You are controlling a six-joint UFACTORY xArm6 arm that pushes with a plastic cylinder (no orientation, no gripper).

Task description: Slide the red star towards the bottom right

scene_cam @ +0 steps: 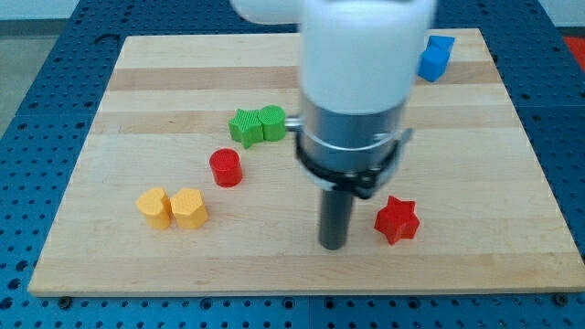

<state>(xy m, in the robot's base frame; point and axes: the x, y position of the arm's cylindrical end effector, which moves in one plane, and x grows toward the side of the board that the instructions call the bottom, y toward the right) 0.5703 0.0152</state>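
Note:
The red star (397,219) lies on the wooden board (137,110) towards the view's bottom right. My tip (333,245) is the lower end of the dark rod, just to the left of the red star and slightly lower in the view, with a small gap between them. The arm's white and grey body hides the board's top middle.
A red cylinder (225,168) stands left of centre. A green star (244,126) and a green block (271,122) touch each other above it. Two yellow blocks (154,206) (189,208) sit at the lower left. A blue block (435,58) lies at the top right.

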